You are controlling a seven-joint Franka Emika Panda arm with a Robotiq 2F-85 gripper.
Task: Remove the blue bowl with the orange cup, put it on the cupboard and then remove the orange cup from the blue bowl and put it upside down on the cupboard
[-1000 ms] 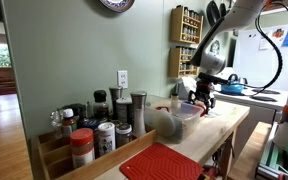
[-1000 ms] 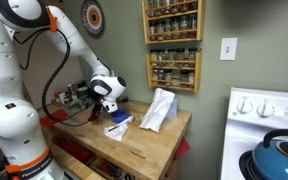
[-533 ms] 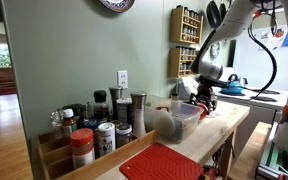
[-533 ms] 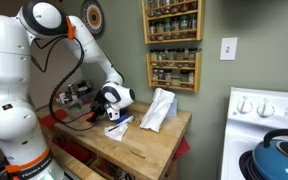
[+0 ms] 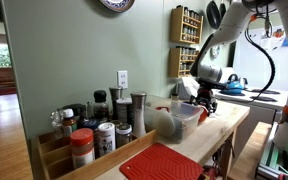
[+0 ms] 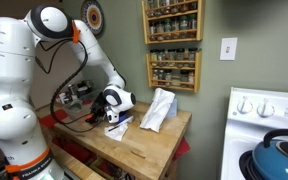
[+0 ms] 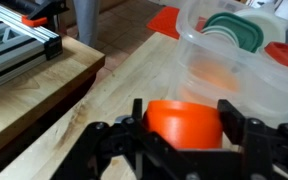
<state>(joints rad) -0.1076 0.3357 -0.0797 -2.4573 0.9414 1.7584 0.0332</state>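
Our gripper (image 7: 182,128) has its two black fingers (image 7: 134,118) closed on the orange cup (image 7: 184,118), one finger pressing each side. In the wrist view the cup sits low over the wood, just on the near side of the clear plastic container (image 7: 234,70). We cannot tell whether the cup stands upright or inverted, and we can make out only part of the blue bowl in an exterior view.

To one side of the container, the bare top of the cupboard (image 7: 94,105) runs in a clear strip to its edge. That edge cuts diagonally across the wrist view, and past it the surface drops to a metal rail (image 7: 19,40) carrying an orange clamp (image 7: 36,18). The strip between the cup and that edge is open wood. On the container's side the room is tight: the clear wall stands just beyond the cup, with green lids (image 7: 239,25) and a red one (image 7: 284,55) inside.

In an exterior view the gripper (image 5: 202,98) hangs just beside the container (image 5: 176,120), over the pale wood (image 5: 224,120). A red ridged mat (image 5: 164,162) lies on the near side of the container, and spice jars (image 5: 94,130) crowd the green wall. In an exterior view the white arm (image 6: 14,42) arches over the cupboard (image 6: 144,148) below a wall spice rack (image 6: 172,45), with a blue kettle (image 6: 279,150) on the stove alongside.
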